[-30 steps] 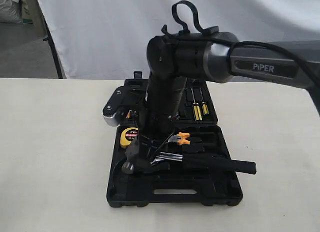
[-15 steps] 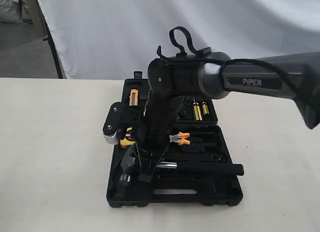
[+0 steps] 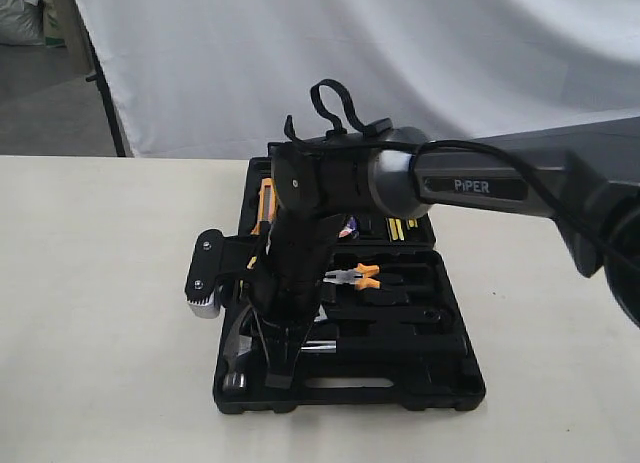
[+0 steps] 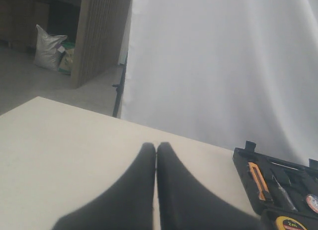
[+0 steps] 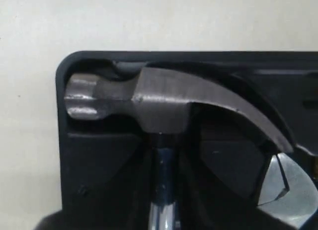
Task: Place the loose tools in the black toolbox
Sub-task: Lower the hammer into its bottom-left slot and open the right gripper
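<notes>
Above the black toolbox (image 3: 440, 385) and hammer (image 5: 164, 106), the right arm (image 3: 545, 183) reads "PiPER".

Black toolbox (image 3: 400, 388) lies open flat on cream table (image 3: 100, 363), white sheet (image 3: 450, 53) behind. Right arm (image 3: 480, 186) reaches in from the right, wrist bent down. Right gripper (image 3: 275, 368) pinches hammer (image 3: 238, 358) at the neck, head in near left corner. Orange-handled pliers (image 3: 355, 275) sit mid-case. Yellow screwdrivers (image 3: 395, 227) are in the far half.
</notes>
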Tool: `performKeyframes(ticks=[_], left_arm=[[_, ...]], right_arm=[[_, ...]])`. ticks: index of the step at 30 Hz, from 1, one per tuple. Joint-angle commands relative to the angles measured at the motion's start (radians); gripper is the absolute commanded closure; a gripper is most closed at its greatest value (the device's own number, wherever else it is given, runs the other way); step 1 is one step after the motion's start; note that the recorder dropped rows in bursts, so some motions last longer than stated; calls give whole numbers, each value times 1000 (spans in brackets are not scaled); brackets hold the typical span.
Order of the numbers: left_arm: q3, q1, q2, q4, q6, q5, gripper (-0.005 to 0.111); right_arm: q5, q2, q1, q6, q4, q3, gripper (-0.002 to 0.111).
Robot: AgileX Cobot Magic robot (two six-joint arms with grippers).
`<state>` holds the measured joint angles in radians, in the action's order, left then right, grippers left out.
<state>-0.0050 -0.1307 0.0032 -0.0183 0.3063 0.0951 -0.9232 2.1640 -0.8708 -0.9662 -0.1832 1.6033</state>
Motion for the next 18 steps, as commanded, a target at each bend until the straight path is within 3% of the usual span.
performKeyframes(ticks=[1, 18], left_arm=[[-3, -25, -3, -4, 5, -7, 106], [-3, -25, -3, -4, 5, -7, 106]], right_arm=[[-2, 0, -9, -11, 37, 3, 109], [-16, 0, -9, 15, 54, 3, 108]])
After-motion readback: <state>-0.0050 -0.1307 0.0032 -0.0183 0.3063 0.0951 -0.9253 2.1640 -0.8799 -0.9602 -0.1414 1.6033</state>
